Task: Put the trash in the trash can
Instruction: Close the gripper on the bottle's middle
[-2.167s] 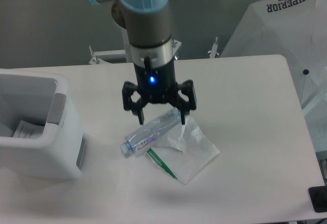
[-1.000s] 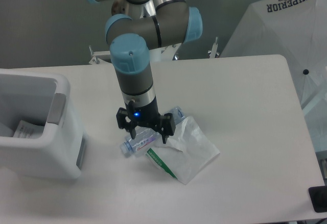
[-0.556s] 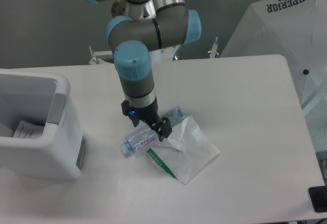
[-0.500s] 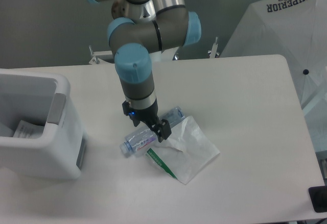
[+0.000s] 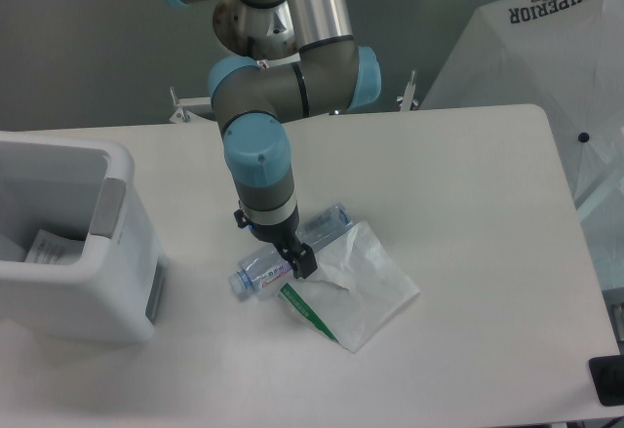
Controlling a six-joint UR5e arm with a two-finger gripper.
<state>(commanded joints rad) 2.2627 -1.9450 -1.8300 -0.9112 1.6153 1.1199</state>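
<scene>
Pincer (image 5: 286, 255) coming down on bottle (image 5: 283, 252)

High front camera, table (image 5: 468, 184), apparently mid-range

The pincer (image 5: 289, 258) is edge-on to the camera, so its fingers overlap and I can't tell whether they're apart or closed above the water bottle (image 5: 283, 254) — the arm also covers the bottle's middle. Its label print is too small to read. The trash can (image 5: 88, 243) is cut off at the left edge, and the paper scrap (image 5: 47, 249) inside is half hidden. A black object (image 5: 606, 380) at bottom right is clipped — can't identify it.
</scene>
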